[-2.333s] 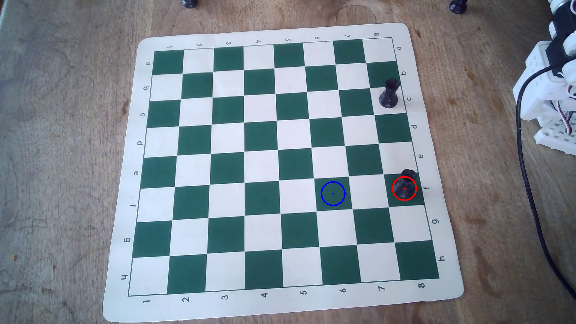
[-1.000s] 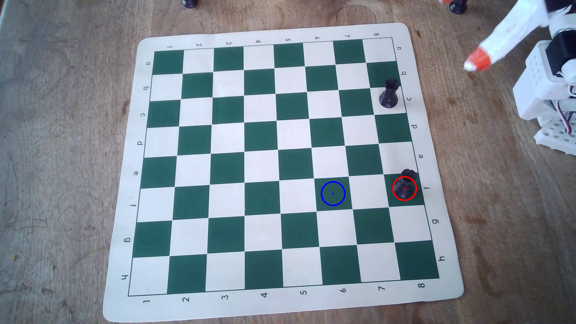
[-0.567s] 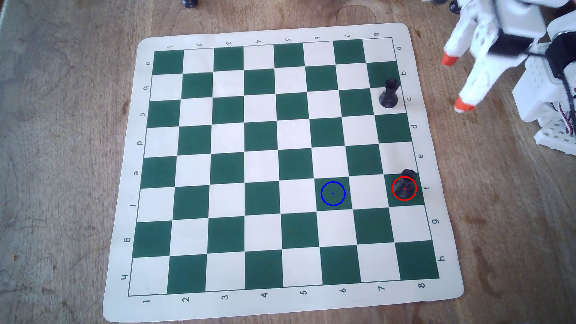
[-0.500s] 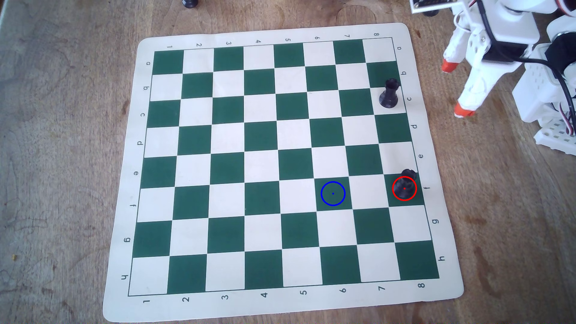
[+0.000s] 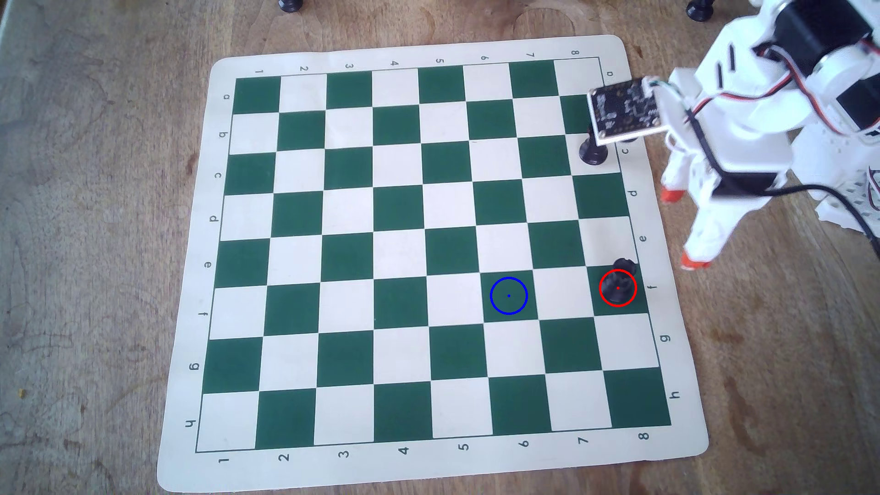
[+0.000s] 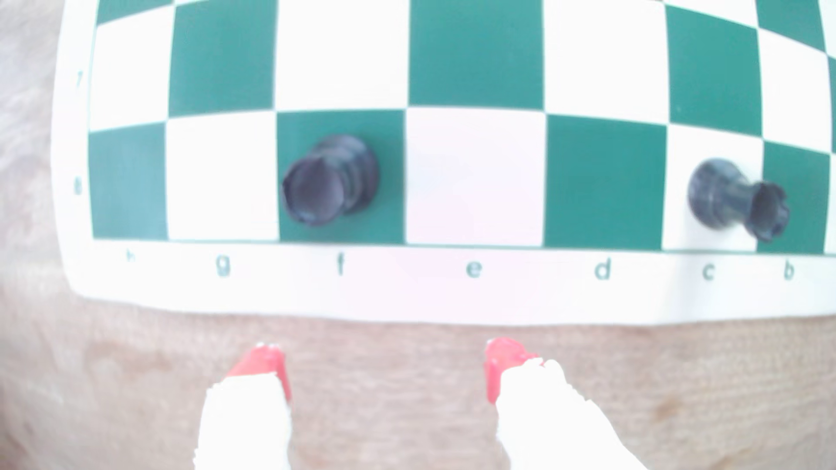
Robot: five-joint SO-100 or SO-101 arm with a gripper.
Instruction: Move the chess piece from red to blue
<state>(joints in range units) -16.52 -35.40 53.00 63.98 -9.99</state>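
A small black rook [image 5: 619,283] stands upright on green square f8, inside the red circle [image 5: 602,280]. It also shows in the wrist view [image 6: 332,178], ahead and a little left of the fingers. The blue circle [image 5: 495,285] lies on empty green square f6, two squares left in the overhead view. My gripper [image 5: 682,228] is white with orange tips, open and empty, over bare wood just off the board's right edge. In the wrist view the gripper [image 6: 384,361] hangs over the wood below the mat's edge.
A second look-alike rook [image 5: 593,151] stands on c8, partly under my wrist camera board [image 5: 624,110]; it also shows in the wrist view [image 6: 735,199]. Two dark pieces [image 5: 290,4] [image 5: 699,9] stand off the mat [image 5: 190,304] at the table's top edge.
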